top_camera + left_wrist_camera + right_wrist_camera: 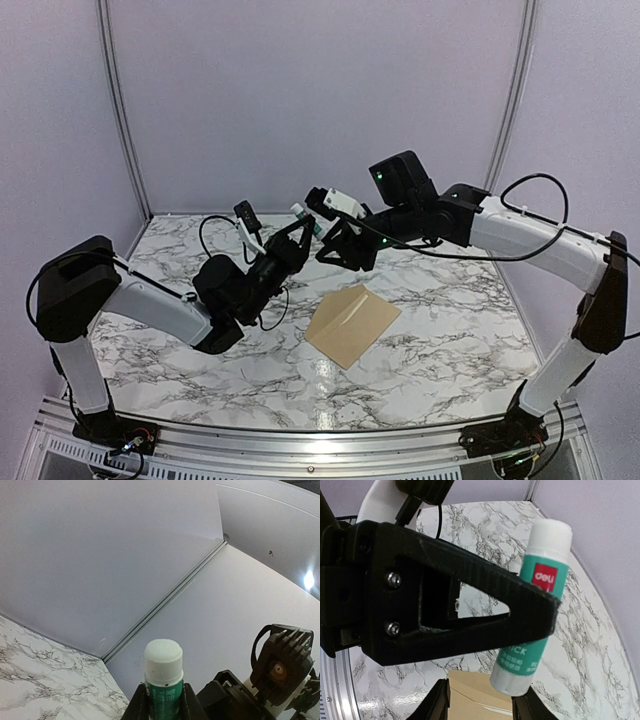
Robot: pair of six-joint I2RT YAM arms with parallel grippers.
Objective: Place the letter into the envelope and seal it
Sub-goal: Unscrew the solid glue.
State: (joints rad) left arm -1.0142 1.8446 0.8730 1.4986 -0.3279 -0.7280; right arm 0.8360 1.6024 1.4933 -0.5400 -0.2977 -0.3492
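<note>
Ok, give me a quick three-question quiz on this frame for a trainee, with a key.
1. True or false: the envelope lies flat on the table with nothing gripping it.
2. What clamps the glue stick? A) the left hand B) the right hand C) both hands together
3. What colour is the cap of the glue stick?

Key: 1 true. 2 A. 3 white.
</note>
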